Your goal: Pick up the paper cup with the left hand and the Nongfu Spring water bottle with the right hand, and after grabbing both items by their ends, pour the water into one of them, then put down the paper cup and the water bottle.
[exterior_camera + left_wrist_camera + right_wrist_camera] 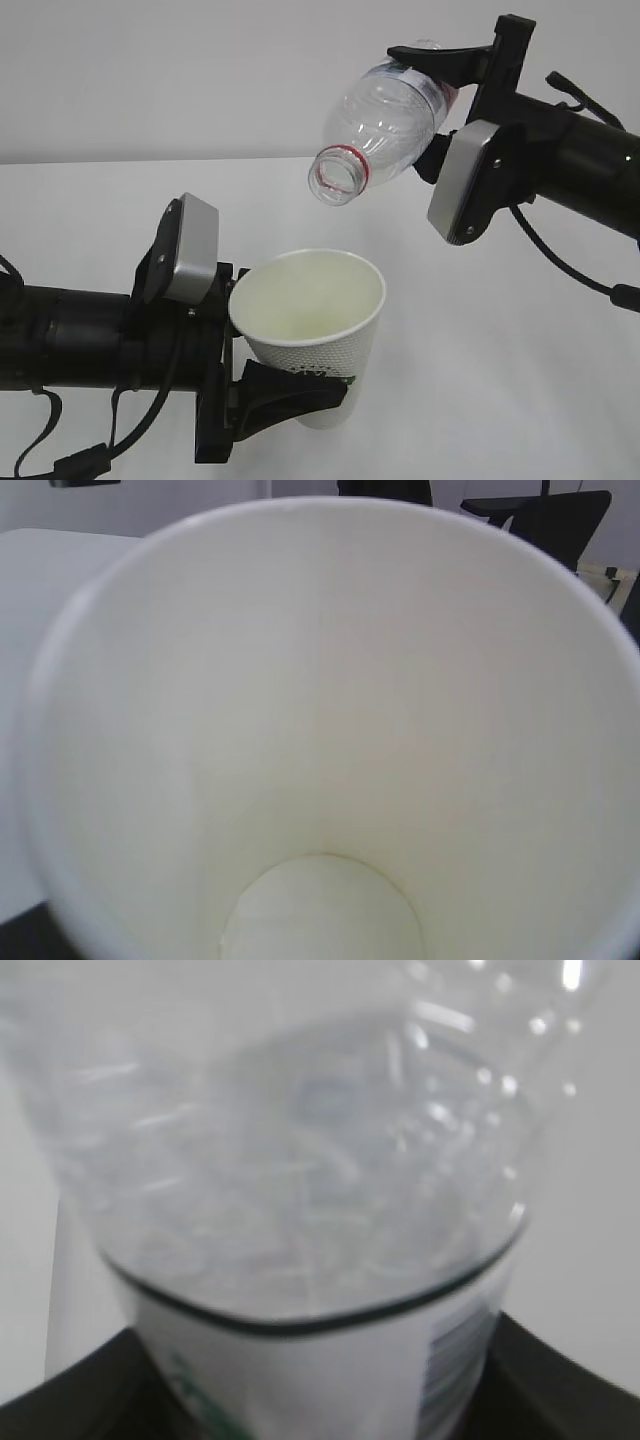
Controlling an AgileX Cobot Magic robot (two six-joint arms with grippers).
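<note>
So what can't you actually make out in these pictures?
- Water: no stream shows in the exterior view; the bottle's clear contents are hard to see.
- Cup logo: covered by the left claw.
- Left claw: left wrist view shows only cup interior.
- Bottle label: right wrist view blurred, cropped.

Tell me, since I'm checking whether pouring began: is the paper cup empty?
Empty as far as visible: the paper cup's cream walls and round bottom look dry, with no pool.

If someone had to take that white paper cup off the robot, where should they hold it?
Probably the white paper cup by its upper wall, coming from the right side. The left black gripper already clamps the lower wall from the left, and the clear plastic bottle's mouth hangs above the rim.
</note>
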